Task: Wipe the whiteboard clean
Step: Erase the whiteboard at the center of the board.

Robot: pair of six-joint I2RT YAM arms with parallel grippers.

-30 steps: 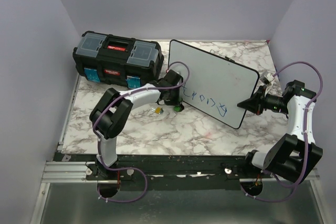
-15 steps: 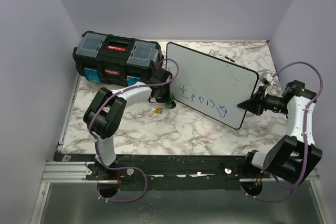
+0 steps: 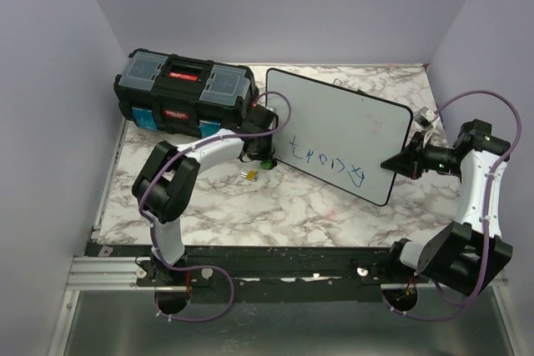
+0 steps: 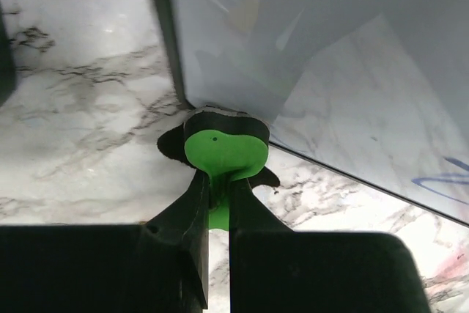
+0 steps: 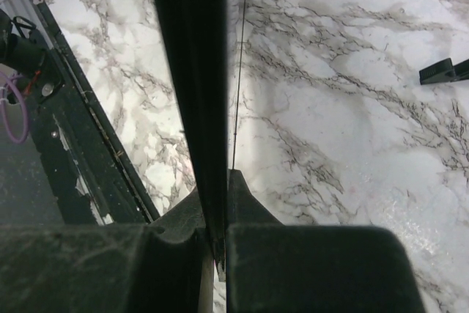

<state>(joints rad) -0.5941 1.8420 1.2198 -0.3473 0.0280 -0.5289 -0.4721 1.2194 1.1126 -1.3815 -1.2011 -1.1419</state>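
The whiteboard (image 3: pixel 342 127) is held tilted over the marble table, with blue lettering (image 3: pixel 325 160) along its lower edge. My left gripper (image 3: pixel 264 157) is shut on a green eraser (image 3: pixel 266 163) at the board's lower left corner. In the left wrist view the eraser (image 4: pixel 223 148) sits in my gripper (image 4: pixel 218 181), touching the board's black rim by the white surface (image 4: pixel 330 49). My right gripper (image 3: pixel 397 162) is shut on the board's right edge. In the right wrist view that edge (image 5: pixel 190 71) runs edge-on between my gripper's (image 5: pixel 217 207) jaws.
A black toolbox (image 3: pixel 183 93) stands at the back left, just behind my left gripper. A small yellow object (image 3: pixel 249 175) lies on the table near the eraser. Two small black pieces (image 5: pixel 442 71) lie on the marble beyond the board. The black front rail (image 3: pixel 275 268) borders the table.
My left gripper has carried the eraser left and slightly back, close by the board's lower left corner. The board and my right gripper shifted slightly.
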